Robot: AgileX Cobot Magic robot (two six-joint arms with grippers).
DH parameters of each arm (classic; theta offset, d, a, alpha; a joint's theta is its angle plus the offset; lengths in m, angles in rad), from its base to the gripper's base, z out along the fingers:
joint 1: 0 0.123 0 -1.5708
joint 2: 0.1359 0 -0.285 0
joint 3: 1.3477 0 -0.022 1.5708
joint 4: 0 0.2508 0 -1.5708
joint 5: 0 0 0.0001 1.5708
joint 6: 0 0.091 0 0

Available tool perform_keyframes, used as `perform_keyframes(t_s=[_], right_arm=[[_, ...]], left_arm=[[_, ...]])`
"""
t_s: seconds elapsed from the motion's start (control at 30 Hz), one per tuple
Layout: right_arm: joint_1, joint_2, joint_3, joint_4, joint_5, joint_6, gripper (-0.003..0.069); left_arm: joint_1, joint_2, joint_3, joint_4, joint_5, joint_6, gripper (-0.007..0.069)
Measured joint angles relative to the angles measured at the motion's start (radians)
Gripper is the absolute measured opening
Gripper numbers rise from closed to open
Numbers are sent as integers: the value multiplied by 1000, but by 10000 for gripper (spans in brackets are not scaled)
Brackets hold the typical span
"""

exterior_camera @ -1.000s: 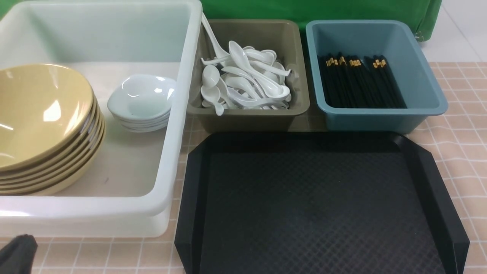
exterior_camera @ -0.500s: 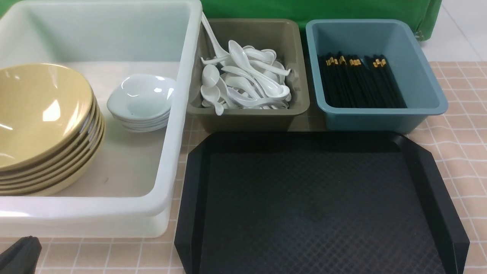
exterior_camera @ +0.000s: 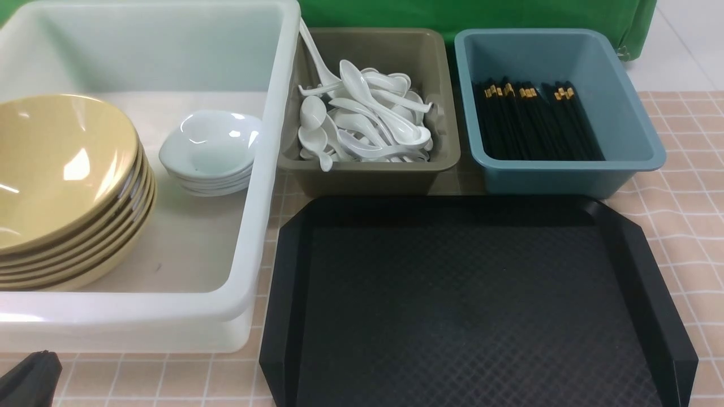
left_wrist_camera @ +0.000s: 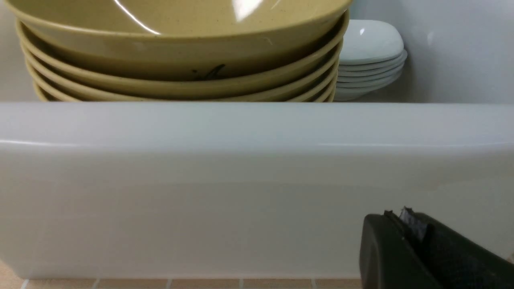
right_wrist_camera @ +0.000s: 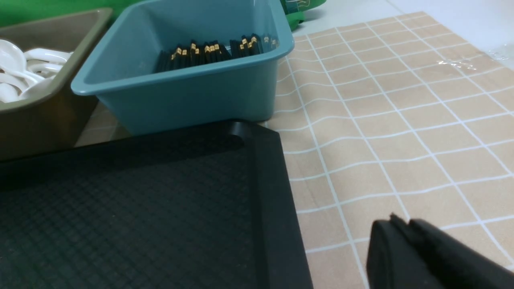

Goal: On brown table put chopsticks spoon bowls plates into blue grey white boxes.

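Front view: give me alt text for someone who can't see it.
A black tray sits bare on the checked brown table, with three filled boxes behind and beside it. The white tub holds stacked yellow bowls and white plates; the olive-grey bin holds spoons; the blue bin holds chopsticks. Only the left gripper shows, low at the corner.

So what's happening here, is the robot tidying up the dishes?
It looks sorted already. The yellow bowls and small white plates sit stacked in the big white tub, the spoons fill the olive-grey bin, and the chopsticks lie in the blue bin. The black tray in front holds nothing. Neither arm holds anything: the left gripper sits low outside the tub, shut, and the right gripper hangs over the checked table beside the tray.
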Motion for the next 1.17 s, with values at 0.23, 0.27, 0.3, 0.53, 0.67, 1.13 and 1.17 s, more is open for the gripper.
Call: perform_keyframes(t_s=[0.23, 0.27, 0.3, 0.53, 0.67, 1.13, 1.17], right_arm=[[0, 0, 0, 0, 0, 0, 90], [0, 0, 0, 0, 0, 0, 92], [0, 0, 0, 0, 0, 0, 93], [0, 0, 0, 0, 0, 0, 101], [0, 0, 0, 0, 0, 0, 105], [0, 0, 0, 0, 0, 0, 115], [0, 0, 0, 0, 0, 0, 117]], left_arm=[[0, 0, 0, 0, 0, 0, 2], [0, 0, 0, 0, 0, 0, 2], [0, 0, 0, 0, 0, 0, 2], [0, 0, 0, 0, 0, 0, 2], [0, 0, 0, 0, 0, 1, 2], [0, 0, 0, 0, 0, 4, 2], [0, 0, 0, 0, 0, 4, 2]])
